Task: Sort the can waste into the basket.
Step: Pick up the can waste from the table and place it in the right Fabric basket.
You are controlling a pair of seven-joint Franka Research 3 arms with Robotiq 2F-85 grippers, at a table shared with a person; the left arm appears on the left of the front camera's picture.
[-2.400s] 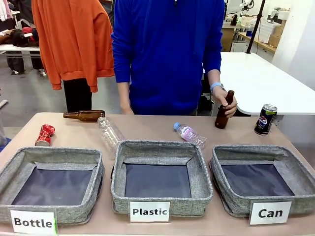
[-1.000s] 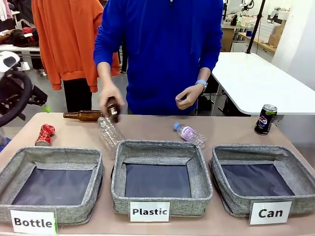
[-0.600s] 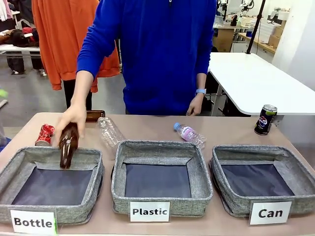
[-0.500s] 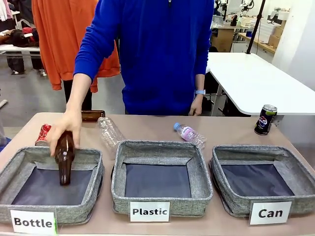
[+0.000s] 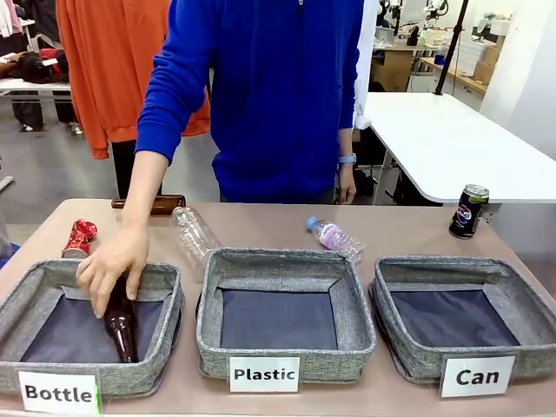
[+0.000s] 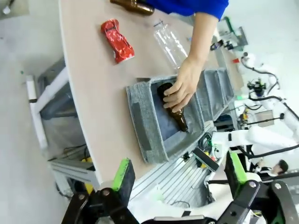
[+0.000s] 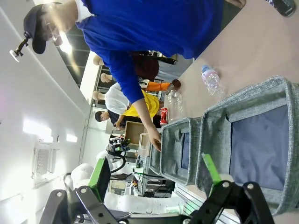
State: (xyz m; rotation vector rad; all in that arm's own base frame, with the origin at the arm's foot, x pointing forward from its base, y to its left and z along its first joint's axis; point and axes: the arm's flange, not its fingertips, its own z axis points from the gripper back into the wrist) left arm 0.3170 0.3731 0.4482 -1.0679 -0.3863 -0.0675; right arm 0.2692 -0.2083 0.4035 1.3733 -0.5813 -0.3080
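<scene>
The crushed red-and-silver can (image 5: pixel 78 239) lies on the table's left side, behind the "Bottle" bin; it also shows as the red can (image 6: pixel 117 41) and, small, the red can (image 7: pixel 163 116). The dark can (image 5: pixel 468 211) stands upright at the far right, behind the basket (image 5: pixel 452 266) labelled "Can", whose dark base is bare. In the right wrist view the basket (image 7: pixel 247 95) lies nearest, with the dark can (image 7: pixel 285 5) at the top edge. My left gripper (image 6: pixel 180 177) hangs open off the table's left end. My right gripper (image 7: pixel 155 175) is open off the table's right end.
The person's hand (image 5: pixel 111 265) rests on a brown bottle (image 5: pixel 121 326) inside the "Bottle" bin (image 5: pixel 165 300). Another brown bottle (image 5: pixel 161 204) lies behind that bin; a clear bottle (image 5: pixel 193 231) and a small plastic bottle (image 5: pixel 334 237) lie behind the "Plastic" bin (image 5: pixel 287 261).
The person carried a brown bottle from the table's right side across to the "Bottle" bin and lowered it to the bin's base. Both cans have stayed put.
</scene>
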